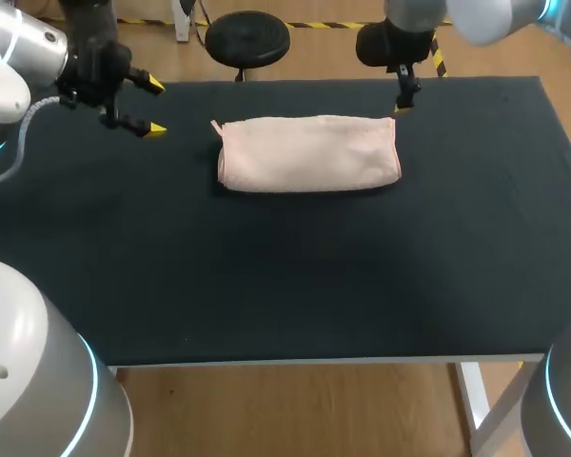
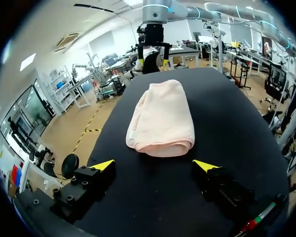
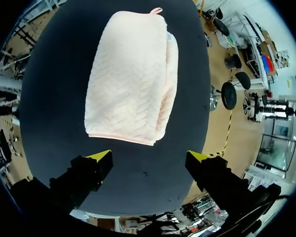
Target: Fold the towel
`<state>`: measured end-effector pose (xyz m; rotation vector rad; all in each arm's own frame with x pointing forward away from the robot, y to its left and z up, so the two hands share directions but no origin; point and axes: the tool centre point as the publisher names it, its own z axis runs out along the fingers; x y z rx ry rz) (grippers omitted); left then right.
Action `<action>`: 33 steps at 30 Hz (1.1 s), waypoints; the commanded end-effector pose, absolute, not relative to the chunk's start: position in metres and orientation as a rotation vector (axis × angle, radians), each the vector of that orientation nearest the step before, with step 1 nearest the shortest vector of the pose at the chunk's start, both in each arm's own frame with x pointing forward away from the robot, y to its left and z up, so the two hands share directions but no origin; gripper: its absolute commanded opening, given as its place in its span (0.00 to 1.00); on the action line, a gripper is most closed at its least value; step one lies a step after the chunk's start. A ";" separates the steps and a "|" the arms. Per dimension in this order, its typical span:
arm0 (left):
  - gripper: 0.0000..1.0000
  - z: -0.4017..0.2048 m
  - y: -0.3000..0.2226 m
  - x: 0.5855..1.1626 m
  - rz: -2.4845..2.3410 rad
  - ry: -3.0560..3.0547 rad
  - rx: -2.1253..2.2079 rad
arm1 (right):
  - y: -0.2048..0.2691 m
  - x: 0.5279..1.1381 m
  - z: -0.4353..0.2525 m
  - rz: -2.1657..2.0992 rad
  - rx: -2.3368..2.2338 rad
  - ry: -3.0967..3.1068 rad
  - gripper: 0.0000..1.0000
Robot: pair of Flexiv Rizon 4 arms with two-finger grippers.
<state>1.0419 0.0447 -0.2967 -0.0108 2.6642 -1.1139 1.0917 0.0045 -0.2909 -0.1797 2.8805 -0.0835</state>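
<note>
On the head camera I see the folded towel [image 1: 307, 154] lying on the table [image 1: 266, 286], with my left gripper [image 1: 155, 106] off its left end and my right gripper [image 1: 404, 103] at its far right corner. In the left wrist view, the fingers are spread with nothing between them, and the towel [image 2: 162, 118] lies ahead, untouched. The right wrist view shows the same: fingers spread and the towel [image 3: 130, 79] just ahead.

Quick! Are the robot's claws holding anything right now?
Left claw: open, holding nothing; the towel lies ahead of it, untouched.
Right claw: open, holding nothing, at the towel's other end.
</note>
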 end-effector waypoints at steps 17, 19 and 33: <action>1.00 -0.294 0.044 1.044 -1.109 2.675 -0.008 | 0.006 1.087 -0.286 -0.096 -0.188 2.877 1.00; 1.00 -0.294 0.044 1.044 -1.109 2.675 -0.008 | 0.003 1.089 -0.284 -0.090 -0.173 2.894 1.00; 1.00 -0.294 0.044 1.044 -1.109 2.675 -0.008 | -0.036 1.089 -0.266 0.860 1.221 2.961 1.00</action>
